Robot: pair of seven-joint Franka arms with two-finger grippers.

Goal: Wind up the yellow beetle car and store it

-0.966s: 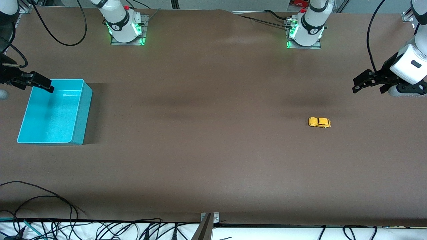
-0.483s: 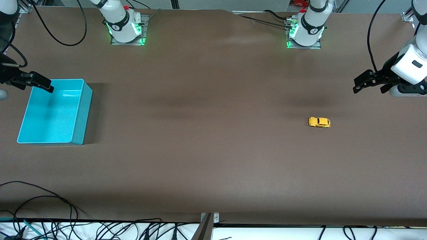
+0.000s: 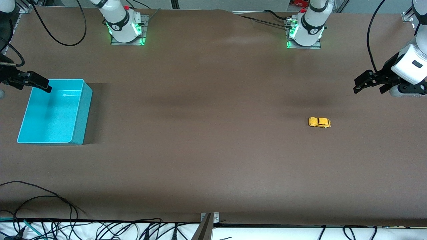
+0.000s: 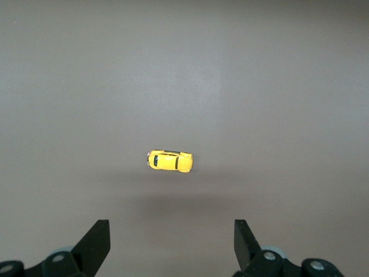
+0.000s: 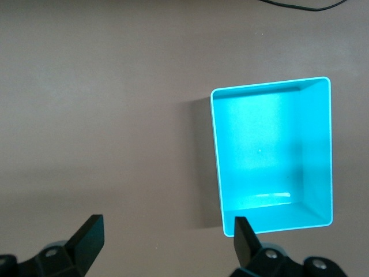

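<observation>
While the yellow beetle car (image 3: pixel 319 122) sat on its wheels on the bare brown table (image 3: pixel 213 160) toward the left arm's end, nothing was in contact with it. The left gripper (image 3: pixel 362 83) was held in the air above the table, well apart from the car, with its fingers (image 4: pixel 95 245) spread wide and nothing between them. In the left wrist view the car (image 4: pixel 169 160) was seen ahead of the fingertips, roughly centred on the gap, its long axis lying parallel to the line between the two fingers.

The car was judged to be very light, rigid and small, with a smooth rounded shell likely to slip out of a pinch taken high on the roof. Its wheels were expected to roll freely, so a nudge from one finger alone could send it off. Hold was judged best taken low on the two flat door sides, one finger on each, which would call for the wrist to be turned so that the fingers straddled the body's width.

The right gripper (image 3: pixel 33 83) waited over the edge of the turquoise bin (image 3: pixel 76 133), fingers (image 5: pixel 86 234) likewise apart and empty. The bin (image 5: pixel 214 150) was seen to be empty.
</observation>
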